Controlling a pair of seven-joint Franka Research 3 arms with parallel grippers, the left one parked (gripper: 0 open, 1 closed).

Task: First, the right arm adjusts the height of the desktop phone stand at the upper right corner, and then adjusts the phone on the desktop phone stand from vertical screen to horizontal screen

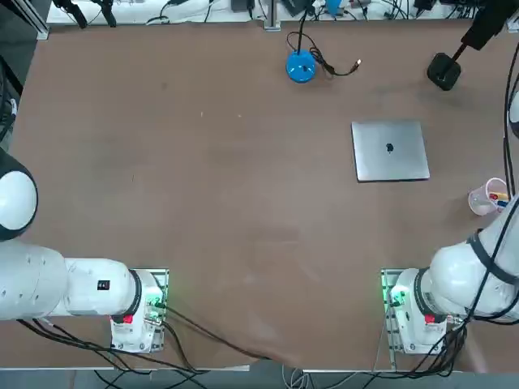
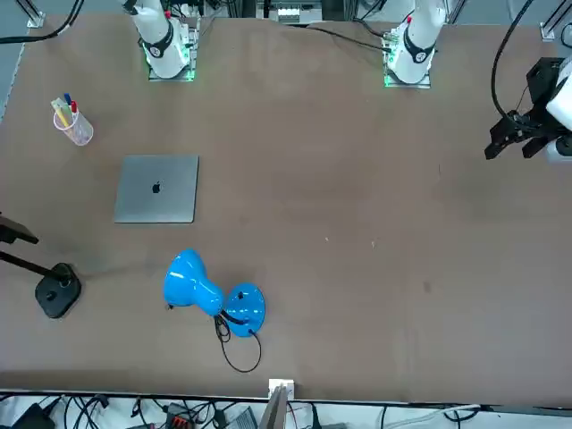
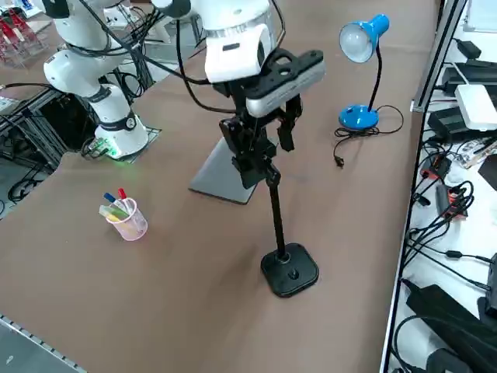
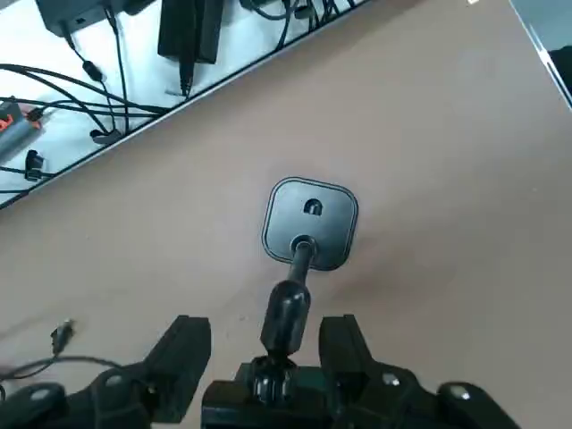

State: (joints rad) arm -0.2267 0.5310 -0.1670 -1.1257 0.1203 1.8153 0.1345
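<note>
right gripper (image 4: 266,353) astride desktop phone stand (image 4: 308,223) pole, fingers apart, phone hidden

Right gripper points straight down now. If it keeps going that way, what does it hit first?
Probably the phone stand: the right gripper straddles its pole, fingers apart on either side. Going down, it would likely follow the pole to the stand's base.
</note>
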